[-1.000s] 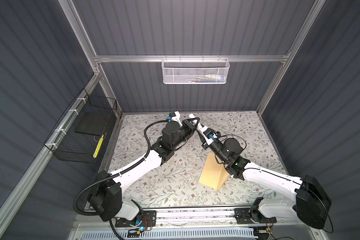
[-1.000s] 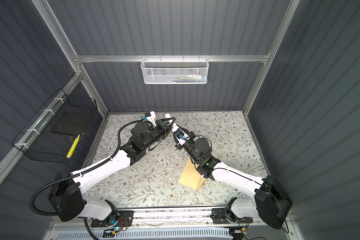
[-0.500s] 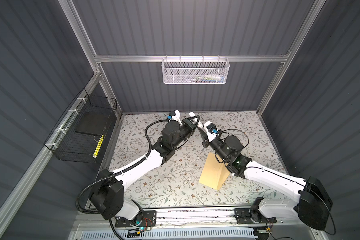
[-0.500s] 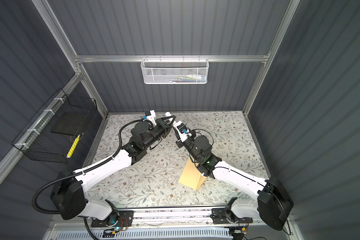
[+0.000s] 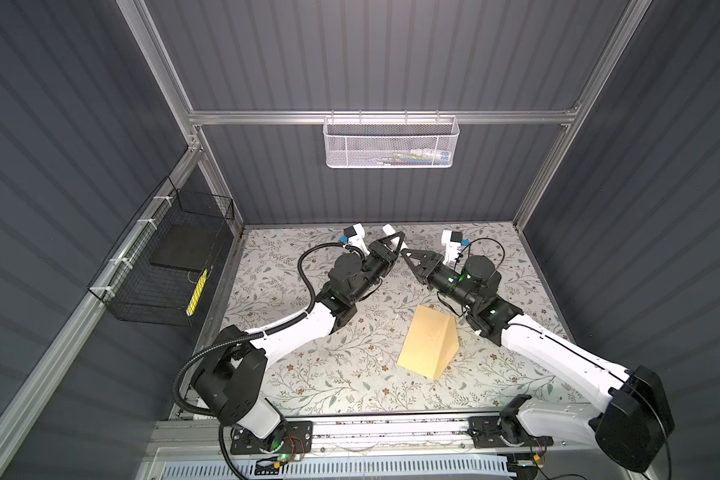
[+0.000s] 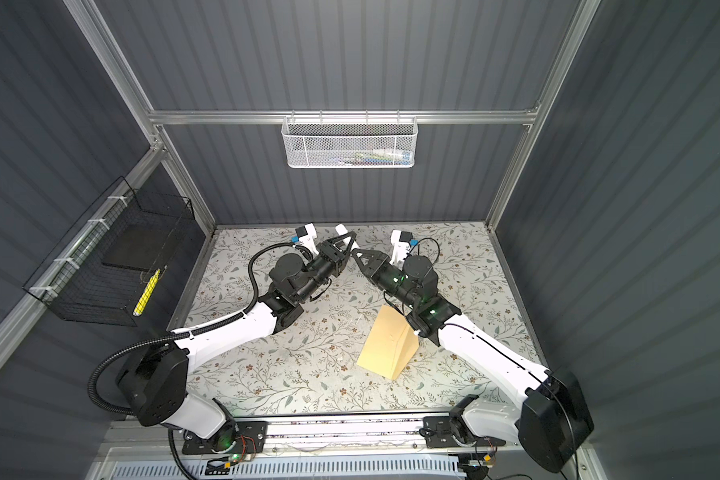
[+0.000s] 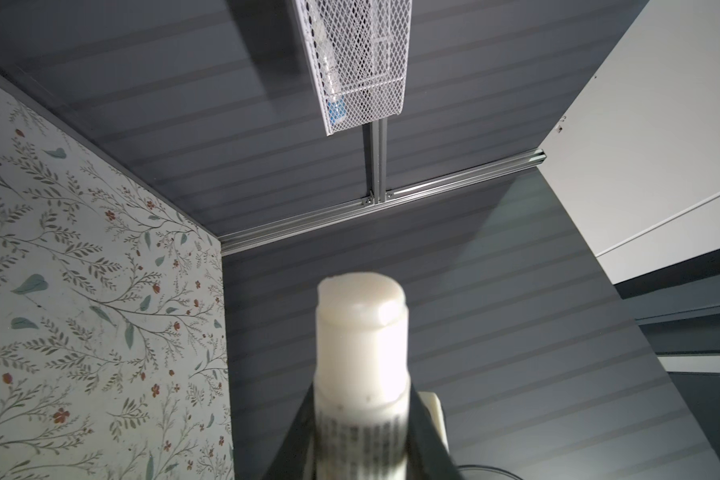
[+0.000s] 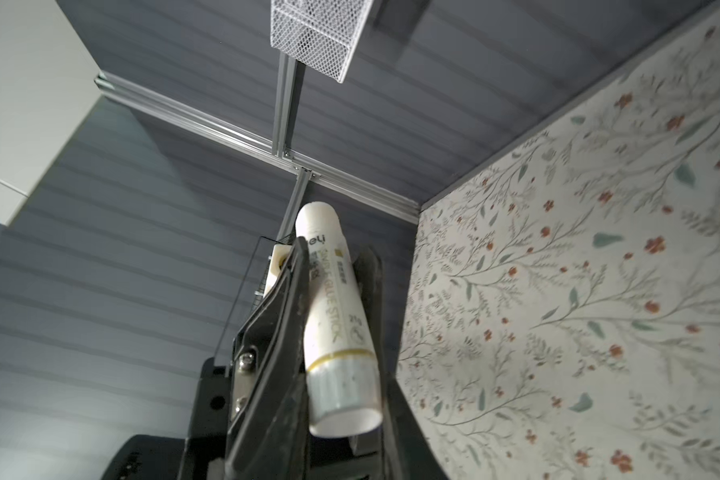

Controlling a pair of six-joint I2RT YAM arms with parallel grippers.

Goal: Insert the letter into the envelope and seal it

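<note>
Twisting the stick before sealing

Top views: left tool point(image 5: 396, 243) and right tool point(image 5: 406, 252) raised tip to tip above the back of the worktop point(image 5: 329, 374). Both meet at a glue stick point(image 5: 388, 230), with the white end out past the left fingers. Tan envelope point(image 5: 422, 347) down on the worktop toward the front, flap seemingly half raised. Just beside the right arm's lower link, well apart from both tools. No letter in sight; probably inside, but cannot tell.

Left wrist view: clamped on the stick's point(image 7: 362, 353) barrel, with the blunt end jutting well beyond the fingers.

Right wrist view: twist base nearest the lens, seemingly pinched between dark fingers point(image 8: 267, 424), with the printed barrel running away beyond it. Judged closed on the base end.

Likely step: twisting the stick's base. Best done by keeping the left grip firm and steady and turning the right tool about the stick's axis, then opening it to re-grip. Avoid any sideways bend. After that, expect a long carry down and forward to reach the flap.
</note>
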